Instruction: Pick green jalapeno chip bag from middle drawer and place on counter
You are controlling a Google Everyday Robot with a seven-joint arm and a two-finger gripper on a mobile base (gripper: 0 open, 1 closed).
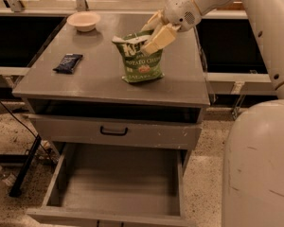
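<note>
Gripper (149, 37) is releasing the green jalapeno chip bag (142, 65) on the counter (94, 77), hiding its top corner. "Potato chips" is showing legibly.

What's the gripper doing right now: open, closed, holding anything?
Gripper: at the top of the green jalapeno chip bag, which stands upright on the counter. It is opening, letting go of the bag.

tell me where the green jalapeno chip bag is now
In the camera view, the green jalapeno chip bag stands upright on the counter, right of centre, with the gripper at its top edge; the dark packet lies to its left.
</note>
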